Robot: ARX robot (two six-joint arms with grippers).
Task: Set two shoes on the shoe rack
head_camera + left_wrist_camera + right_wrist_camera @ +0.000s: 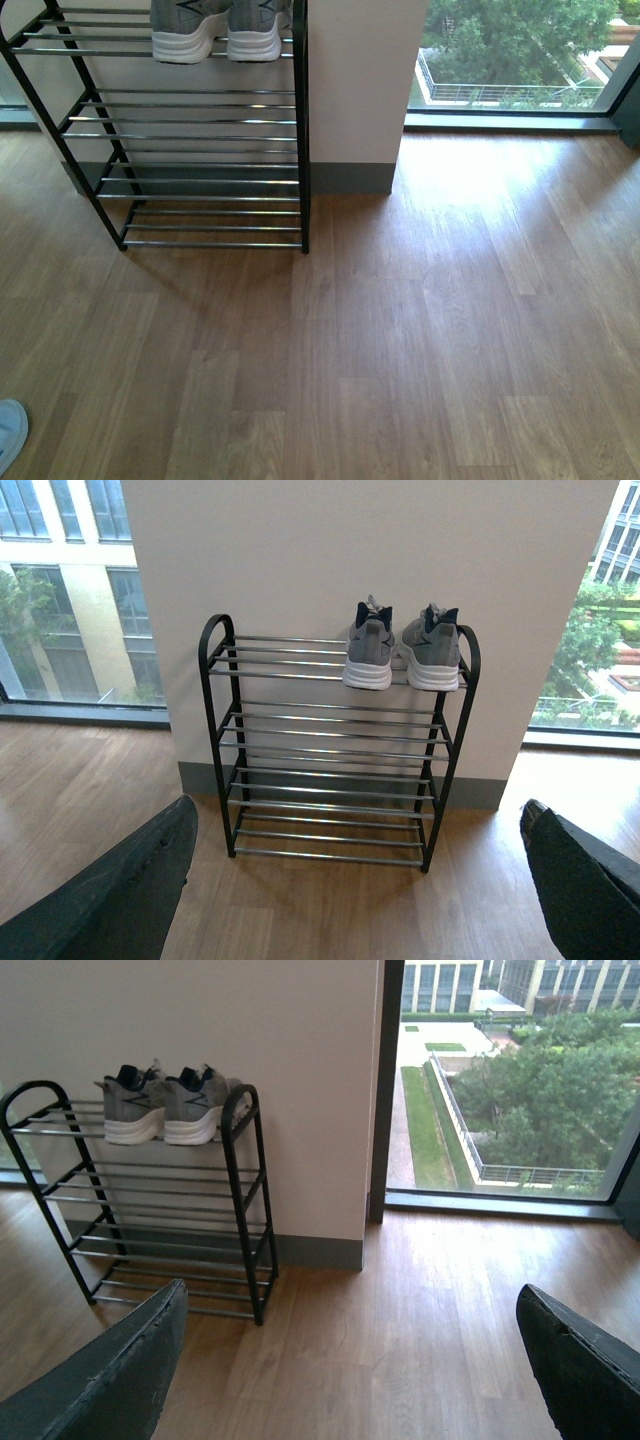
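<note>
front view: the shoe rack [200, 120] stands against the wall [360, 80]. the two shoes [220, 35] sit side by side on its top tier, toward its right end, heels facing out and white soles on the bars. the frame cuts off their uppers and the rack's top. no arm shows here. a pale slide sandal [8, 432] peeks in on the floor [400, 350], well apart from the rack.

left wrist view: the left gripper [356, 803] is spread wide with nothing between its dark fingers, and it hangs well back from the rack. the rack shows whole, and one shoe sits just beside its right hoop.

right wrist view: the right gripper [350, 1288] is likewise wide open and empty, well apart from the rack.

the task looks done. the heels sit right at the rack's front bar, so an arm knocking the rack could tip a shoe off. the toes are hidden behind the heels, so how many bars carry each sole is hard to tell.
</note>
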